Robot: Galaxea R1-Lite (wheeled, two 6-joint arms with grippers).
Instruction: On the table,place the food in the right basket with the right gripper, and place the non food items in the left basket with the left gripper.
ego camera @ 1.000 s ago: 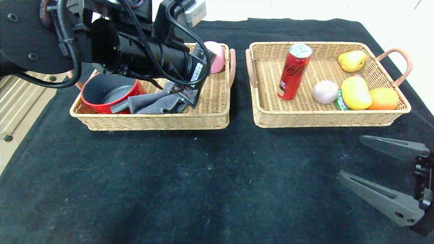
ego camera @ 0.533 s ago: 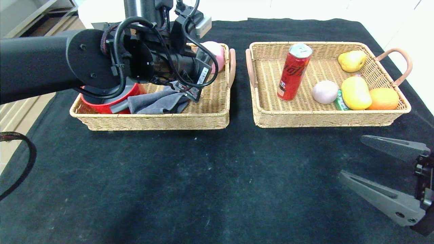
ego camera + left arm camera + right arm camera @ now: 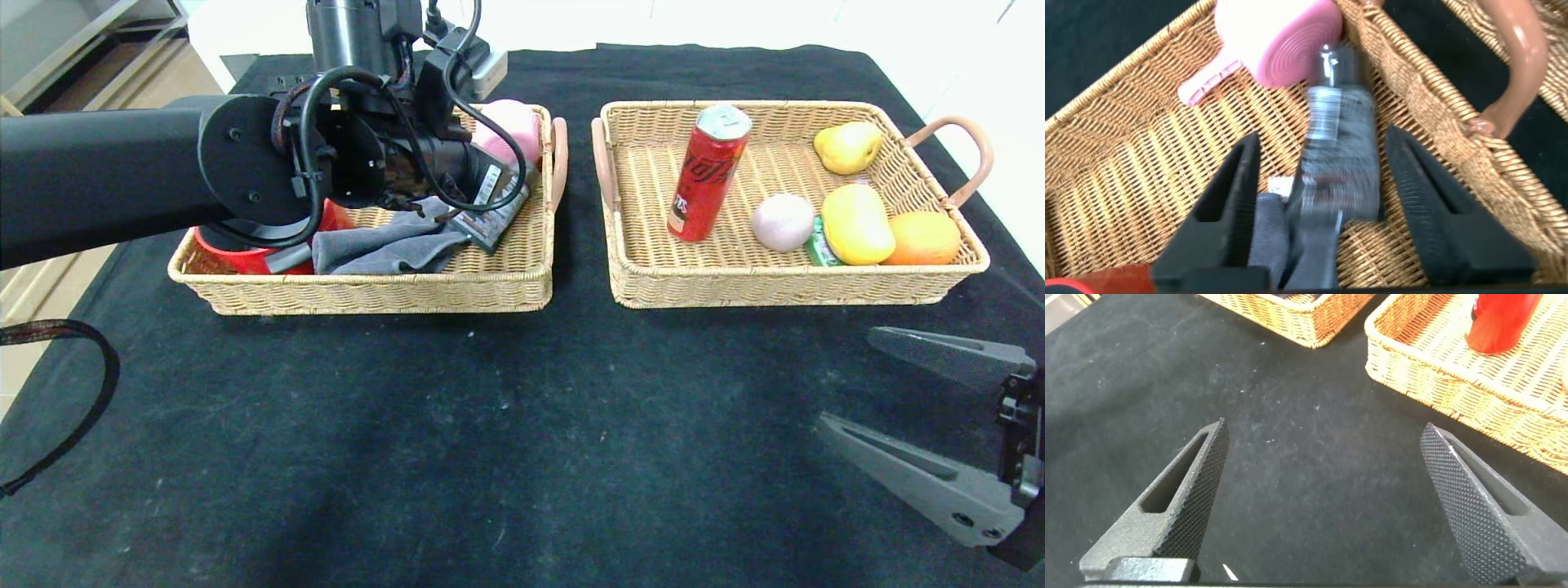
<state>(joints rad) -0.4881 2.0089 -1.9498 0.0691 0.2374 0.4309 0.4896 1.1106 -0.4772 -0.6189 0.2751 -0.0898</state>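
My left gripper (image 3: pixel 1323 137) is open over the left basket (image 3: pixel 367 290), near its far right corner. A dark grey tube with a black cap (image 3: pixel 1343 155) sits blurred between the jaws, touching neither; in the head view it (image 3: pixel 500 214) slants against the grey cloth (image 3: pixel 384 245). A red pot (image 3: pixel 245 257) and a pink item (image 3: pixel 510 122) are also in this basket. The right basket (image 3: pixel 784 286) holds a red can (image 3: pixel 709 171), a yellow pear (image 3: pixel 847 145), a yellow mango (image 3: pixel 856 222), an orange (image 3: pixel 924 237) and a pale round fruit (image 3: pixel 782 220). My right gripper (image 3: pixel 845 377) is open and empty above the table's near right.
The black tablecloth (image 3: pixel 490 425) covers the table in front of both baskets. A green packet (image 3: pixel 816 245) is wedged beside the mango. Each basket has curved pinkish handles (image 3: pixel 963 155). The left arm's bulk hides much of the left basket's back. The table's left edge drops to the floor.
My left gripper has swung right over the basket and opened; the dark tube it held has left the jaws and is dropping beside the cloth. The right arm has not moved.
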